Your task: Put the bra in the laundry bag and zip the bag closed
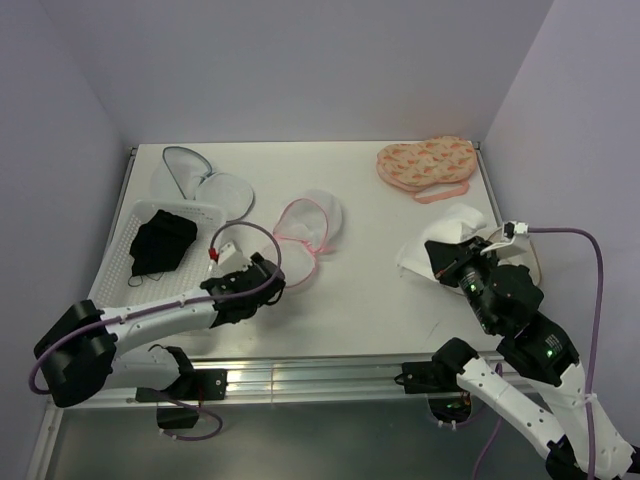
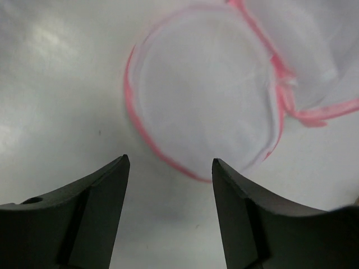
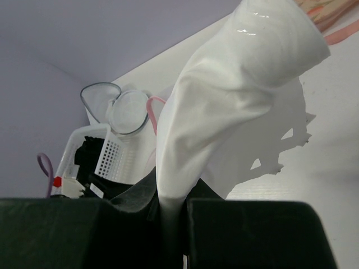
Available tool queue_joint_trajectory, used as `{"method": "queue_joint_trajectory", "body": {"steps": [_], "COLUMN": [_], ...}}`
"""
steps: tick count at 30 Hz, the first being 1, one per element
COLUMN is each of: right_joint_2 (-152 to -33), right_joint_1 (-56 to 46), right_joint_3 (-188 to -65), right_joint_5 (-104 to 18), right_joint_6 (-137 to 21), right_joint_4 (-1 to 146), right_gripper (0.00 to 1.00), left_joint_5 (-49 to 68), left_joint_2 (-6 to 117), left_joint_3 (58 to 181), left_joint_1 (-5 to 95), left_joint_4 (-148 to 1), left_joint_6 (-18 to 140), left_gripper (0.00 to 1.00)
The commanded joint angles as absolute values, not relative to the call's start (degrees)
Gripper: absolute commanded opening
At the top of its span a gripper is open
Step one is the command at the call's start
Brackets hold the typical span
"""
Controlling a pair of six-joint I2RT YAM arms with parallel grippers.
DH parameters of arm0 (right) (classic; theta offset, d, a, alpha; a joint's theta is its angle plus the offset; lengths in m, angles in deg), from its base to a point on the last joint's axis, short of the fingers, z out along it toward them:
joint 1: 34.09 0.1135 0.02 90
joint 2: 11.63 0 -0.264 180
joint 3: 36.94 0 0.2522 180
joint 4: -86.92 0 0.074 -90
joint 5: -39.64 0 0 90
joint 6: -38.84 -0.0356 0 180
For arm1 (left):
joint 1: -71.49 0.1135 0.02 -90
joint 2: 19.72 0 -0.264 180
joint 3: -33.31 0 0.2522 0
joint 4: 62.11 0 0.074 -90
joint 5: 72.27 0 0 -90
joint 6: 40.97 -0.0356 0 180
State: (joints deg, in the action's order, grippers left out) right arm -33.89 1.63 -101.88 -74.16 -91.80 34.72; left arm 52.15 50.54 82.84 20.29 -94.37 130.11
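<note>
The black bra [image 1: 163, 243] lies in a white perforated basket [image 1: 212, 213] at the left; it also shows in the right wrist view [image 3: 85, 154]. The laundry bag [image 1: 310, 225], white mesh with pink trim, lies open in two round halves mid-table. My left gripper [image 1: 268, 277] is open and empty, just left of the bag's near half. In the left wrist view the bag [image 2: 207, 95] lies just beyond the open gripper [image 2: 171, 162]. My right gripper [image 1: 443, 262] is shut on a white cloth [image 1: 450, 233] at the right and holds it [image 3: 235, 73] up off the table.
A white mesh pouch with grey trim [image 1: 200, 180] lies behind the basket. An orange patterned pouch with a pink strap [image 1: 425, 163] lies at the back right. Walls close in the table at the back and on both sides.
</note>
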Motion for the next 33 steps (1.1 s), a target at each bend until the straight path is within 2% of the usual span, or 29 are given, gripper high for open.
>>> {"method": "queue_joint_trajectory", "body": {"steps": [1,6,12,16,22,33], "right_joint_2": [-35.18,-35.8,-35.1,-34.74,-34.04,-35.8], "right_joint_1": [1.42,1.51,1.5,1.42,1.42,1.5], "right_joint_3": [-101.15,-100.36,-99.92,-100.18,-99.57,-99.13], "right_joint_5": [-71.9,-69.88,-69.44,-69.44,-69.17,-66.71], "right_joint_6": [-92.29,-92.64,-92.29,-91.94,-92.2,-92.2], "right_joint_4": [39.32,40.64,40.11,39.5,39.49,41.08], "right_gripper": [0.02,0.01,0.01,0.01,0.01,0.0], "left_joint_5": [53.33,53.86,55.35,56.41,57.28,59.83], "left_joint_2": [51.37,51.82,54.36,55.95,58.23,65.52], "left_joint_3": [81.61,77.58,74.93,73.88,74.32,72.47], "left_joint_1": [15.07,11.55,11.64,11.55,11.64,13.39], "left_joint_4": [-103.02,-99.44,-86.96,-80.37,-80.35,-71.75], "left_joint_6": [145.78,156.68,158.63,157.58,160.56,167.16], "left_gripper": [0.69,0.73,0.75,0.73,0.73,0.68]}}
